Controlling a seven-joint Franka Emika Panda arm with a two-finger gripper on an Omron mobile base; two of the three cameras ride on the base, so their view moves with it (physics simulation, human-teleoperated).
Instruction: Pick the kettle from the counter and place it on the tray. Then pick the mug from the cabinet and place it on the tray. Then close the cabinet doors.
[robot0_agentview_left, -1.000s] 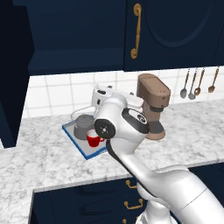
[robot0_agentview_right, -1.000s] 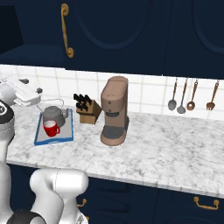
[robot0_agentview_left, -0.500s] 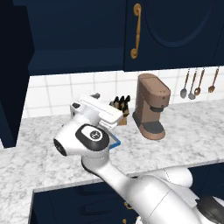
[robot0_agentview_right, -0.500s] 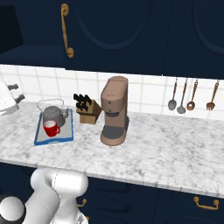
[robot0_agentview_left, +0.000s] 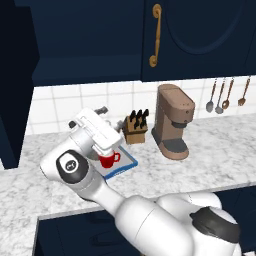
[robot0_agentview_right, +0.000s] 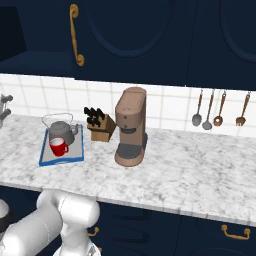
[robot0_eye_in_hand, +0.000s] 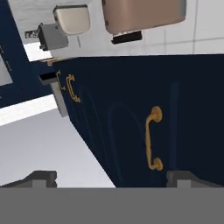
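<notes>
Kettle (robot0_agentview_right: 61, 131) and mug (robot0_agentview_right: 58, 147) both sit on the tray (robot0_agentview_right: 46, 159), far left of the tabletop (robot0_agentview_right: 190, 175), so both placements look done. Pincer (robot0_eye_in_hand: 111, 177) released, empty, facing a brass-handled cabinet door (robot0_eye_in_hand: 131, 127); closing doors remains.

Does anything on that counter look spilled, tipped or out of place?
Nothing stands out. The kettle and mug stand upright together on the tray, nothing is spilled, and the coffee machine and knife block sit upright by the wall.
</notes>
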